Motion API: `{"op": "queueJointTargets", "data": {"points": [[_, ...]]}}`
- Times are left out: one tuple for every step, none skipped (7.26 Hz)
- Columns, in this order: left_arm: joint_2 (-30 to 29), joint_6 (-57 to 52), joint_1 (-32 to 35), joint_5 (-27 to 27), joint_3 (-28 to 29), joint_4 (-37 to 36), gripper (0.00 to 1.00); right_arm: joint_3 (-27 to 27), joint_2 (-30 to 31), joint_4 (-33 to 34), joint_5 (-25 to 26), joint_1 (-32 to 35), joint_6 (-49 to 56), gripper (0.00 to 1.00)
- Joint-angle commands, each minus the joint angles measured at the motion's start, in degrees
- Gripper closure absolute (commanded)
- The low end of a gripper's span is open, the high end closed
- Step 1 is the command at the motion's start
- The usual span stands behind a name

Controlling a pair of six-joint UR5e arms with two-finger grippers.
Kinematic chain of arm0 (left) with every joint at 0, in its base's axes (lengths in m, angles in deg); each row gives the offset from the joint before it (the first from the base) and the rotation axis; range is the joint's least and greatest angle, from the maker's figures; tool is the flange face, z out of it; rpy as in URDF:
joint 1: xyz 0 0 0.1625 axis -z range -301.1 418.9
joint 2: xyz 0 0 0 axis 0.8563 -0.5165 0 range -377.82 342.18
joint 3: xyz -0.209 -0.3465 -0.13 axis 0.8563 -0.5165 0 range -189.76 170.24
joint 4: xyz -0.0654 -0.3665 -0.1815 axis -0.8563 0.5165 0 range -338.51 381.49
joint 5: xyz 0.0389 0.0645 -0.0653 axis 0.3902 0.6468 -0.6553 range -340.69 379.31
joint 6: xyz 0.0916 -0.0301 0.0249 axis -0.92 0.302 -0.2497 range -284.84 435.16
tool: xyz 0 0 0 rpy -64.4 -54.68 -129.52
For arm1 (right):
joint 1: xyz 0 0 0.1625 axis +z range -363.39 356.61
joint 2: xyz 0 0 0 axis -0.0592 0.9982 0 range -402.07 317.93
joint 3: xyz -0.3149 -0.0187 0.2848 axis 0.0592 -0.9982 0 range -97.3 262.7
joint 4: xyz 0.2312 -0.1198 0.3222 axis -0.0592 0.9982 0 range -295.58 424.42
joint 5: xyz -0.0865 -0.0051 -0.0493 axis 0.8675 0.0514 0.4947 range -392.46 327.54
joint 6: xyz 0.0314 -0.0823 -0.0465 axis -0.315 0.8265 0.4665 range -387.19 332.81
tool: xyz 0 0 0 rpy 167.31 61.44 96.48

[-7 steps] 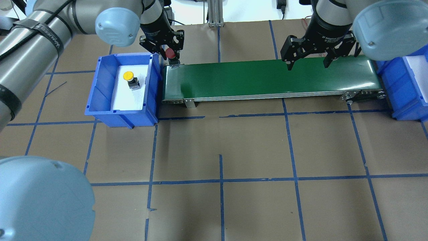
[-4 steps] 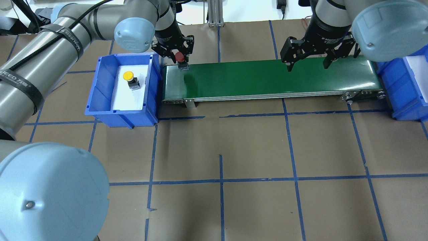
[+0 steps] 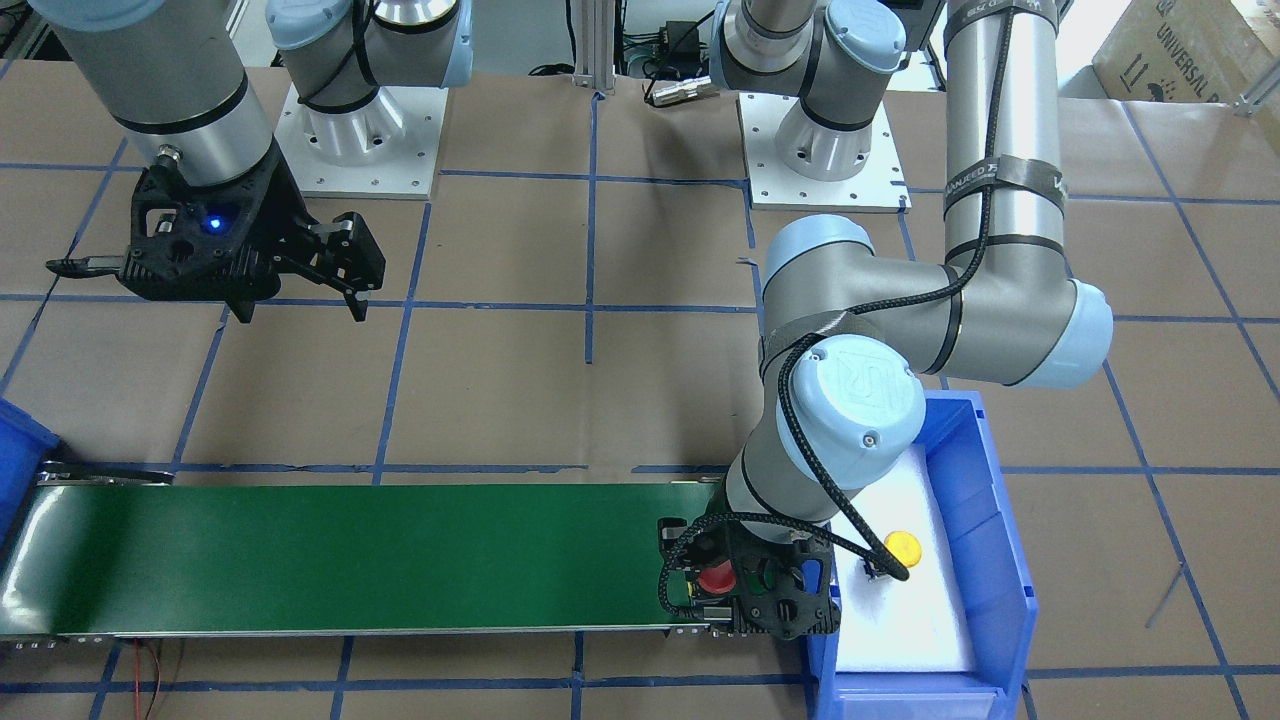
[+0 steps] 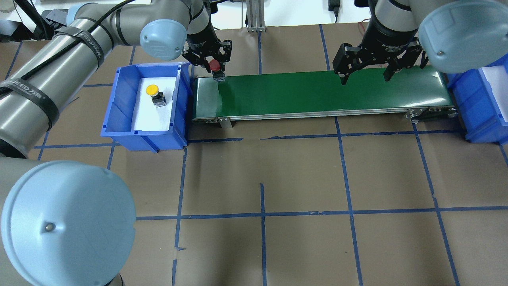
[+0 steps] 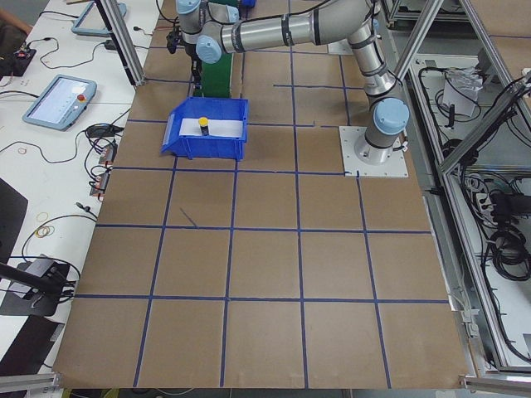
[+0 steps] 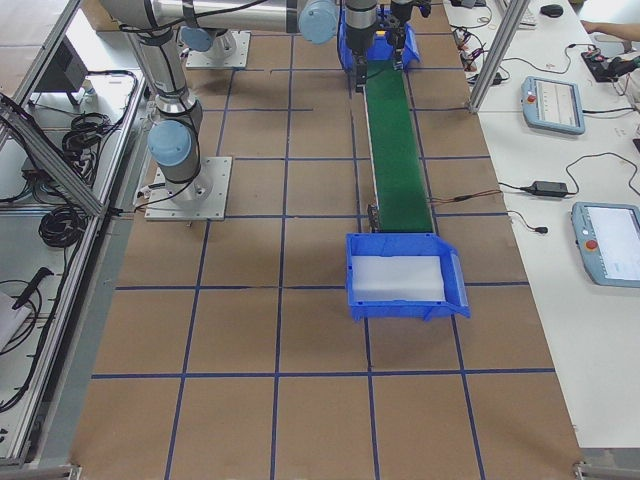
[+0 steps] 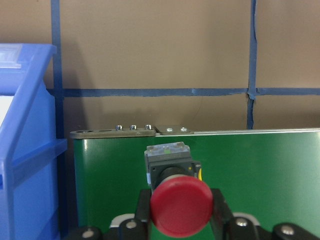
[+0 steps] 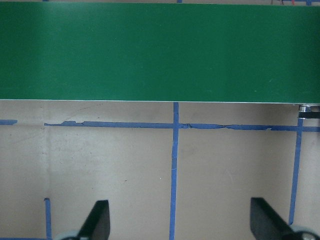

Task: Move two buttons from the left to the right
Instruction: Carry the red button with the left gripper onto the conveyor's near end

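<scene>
Now | left gripper (image 4: 214, 68) clamps red button (image 7: 181, 207) | base seemingly just above belt (image 4: 317, 91) | lower upright before release | right gripper (image 4: 364, 79) spread, idle

Left fingers (image 4: 206, 61) pinch red button (image 4: 214, 65) over belt (image 4: 317, 93); yellow button (image 4: 152, 90) in bin (image 4: 119, 103).

We find the conveyor belt (image 4: 317, 93) lying between the left bin (image 4: 119, 103) and the right bin (image 4: 474, 119). In the left bin lies one button (image 4: 154, 94); the other button (image 7: 181, 212), in the left gripper (image 4: 214, 69), is over the belt's left end.
</scene>
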Motion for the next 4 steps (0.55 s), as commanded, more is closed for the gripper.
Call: {"op": "queueJointTargets", "data": {"points": [[0.4, 0.1, 0.1, 0.4, -0.2, 3.8, 0.96, 0.1, 0.0, 0.1, 0.0, -0.1, 0.0, 0.00], [0.6, 0.0, 0.1, 0.9, -0.2, 5.6, 0.96, 0.1, 0.1, 0.1, 0.0, -0.1, 0.0, 0.00], [0.7, 0.0, 0.1, 0.9, -0.3, 5.8, 0.96, 0.1, 0.0, 0.1, 0.1, -0.1, 0.0, 0.00], [0.6, -0.2, 0.1, 0.9, -0.9, 6.3, 0.94, 0.1, 0.1, 0.0, 0.1, -0.1, 0.0, 0.00]]}}
